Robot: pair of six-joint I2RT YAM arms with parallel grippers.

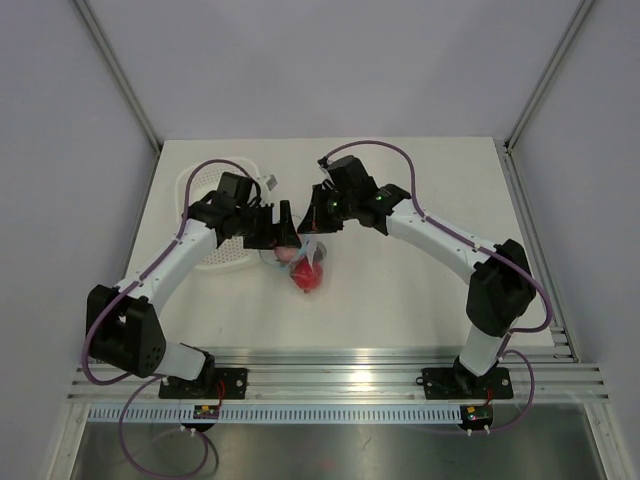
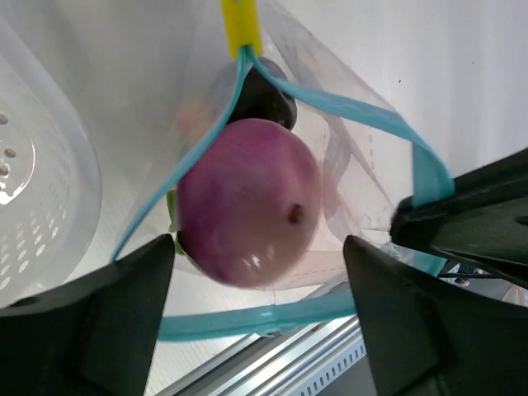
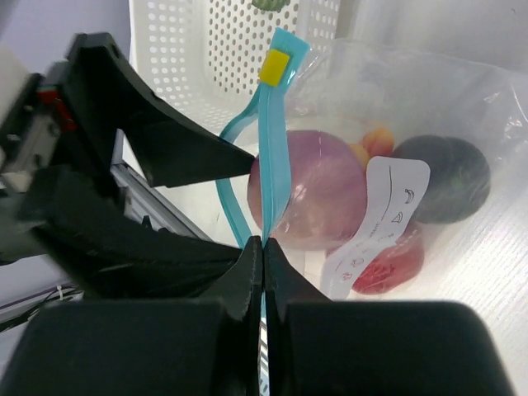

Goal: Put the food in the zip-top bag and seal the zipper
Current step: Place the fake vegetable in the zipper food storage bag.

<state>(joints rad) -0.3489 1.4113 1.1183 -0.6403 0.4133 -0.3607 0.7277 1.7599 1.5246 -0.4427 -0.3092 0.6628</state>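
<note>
The clear zip-top bag (image 1: 306,266) lies mid-table and holds the food. In the right wrist view the pink piece (image 3: 309,198), the red piece (image 3: 388,264) and a dark round piece (image 3: 445,177) show inside it. My right gripper (image 3: 262,243) is shut on the light blue zipper (image 3: 272,140), below its yellow slider (image 3: 275,66). My left gripper (image 2: 257,243) is open, its fingers (image 2: 91,322) either side of the pink piece (image 2: 247,206) at the gaping bag mouth. A green sliver (image 2: 172,221) shows beside the pink piece. Both grippers, left (image 1: 283,228) and right (image 1: 315,215), meet over the bag.
The white perforated basket (image 1: 215,195) stands just left of the bag, under my left arm, with a green item (image 3: 272,4) on its floor. The aluminium rail (image 1: 340,360) runs along the table's near edge.
</note>
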